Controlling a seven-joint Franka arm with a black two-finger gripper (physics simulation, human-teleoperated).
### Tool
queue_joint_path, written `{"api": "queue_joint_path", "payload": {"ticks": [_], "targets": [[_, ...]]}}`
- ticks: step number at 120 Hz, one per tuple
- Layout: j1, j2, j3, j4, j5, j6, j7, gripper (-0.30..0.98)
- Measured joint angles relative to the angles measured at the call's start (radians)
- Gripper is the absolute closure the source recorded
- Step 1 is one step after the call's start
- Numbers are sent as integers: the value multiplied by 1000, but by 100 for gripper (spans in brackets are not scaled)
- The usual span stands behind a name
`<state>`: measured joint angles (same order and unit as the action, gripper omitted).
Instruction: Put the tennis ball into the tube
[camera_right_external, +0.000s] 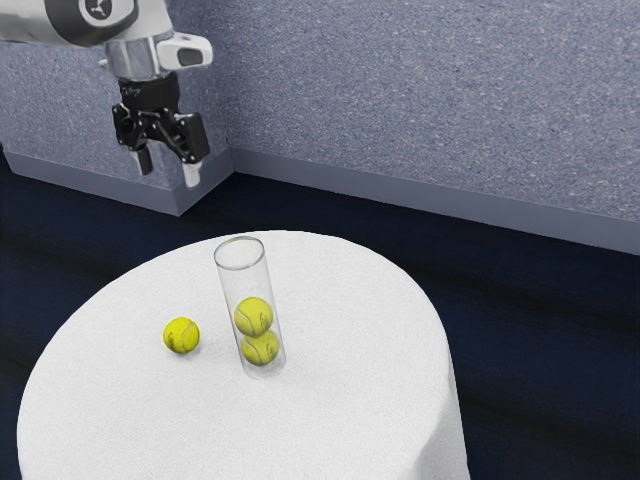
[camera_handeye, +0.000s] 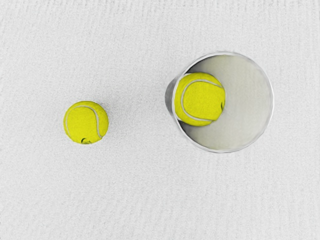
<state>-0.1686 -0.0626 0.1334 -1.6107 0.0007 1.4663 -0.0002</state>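
Seen on the exterior view's clock face, the arm (camera_right_external: 45, 27) comes in from ten o'clock, and its black end effector (camera_right_external: 168, 168) hangs in the air, pointing down. It is released: the two pale-tipped fingers stand well apart with an open gap between them. Measured from the mouth of the clear tube (camera_right_external: 247, 284), the end effector lies toward eleven o'clock, well apart from it. The tennis ball (camera_right_external: 181, 335), yellow with a pale seam, rests loose on the round counter (camera_right_external: 350, 400), between nine and ten o'clock from the tube's foot and near the tube without touching it. The tube stands upright on the counter's white cloth (camera_right_external: 140, 430), its rounded rim open upward. Two more yellow balls sit inside it, stacked: the upper ball (camera_right_external: 254, 316) directly over the lower ball (camera_right_external: 260, 350), with free room between the upper one and the mouth. The wrist view looks down on the counter, with the loose ball beside the tube and a ball visible through the round mouth. Beyond the counter, toward one o'clock in the exterior view, rises a speckled grey-blue wall (camera_right_external: 400, 90); the dark floor (camera_right_external: 540, 330) spreads toward three o'clock.
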Motion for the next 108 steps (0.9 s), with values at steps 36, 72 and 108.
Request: {"api": "queue_joint_path", "payload": {"ticks": [36,72,108], "targets": [[17,-82,-11,-75,21,105,-3,0],[117,-298,-20,-560,54,298,-37,0],[154,-109,-18,-737,62,662,-59,0]]}}
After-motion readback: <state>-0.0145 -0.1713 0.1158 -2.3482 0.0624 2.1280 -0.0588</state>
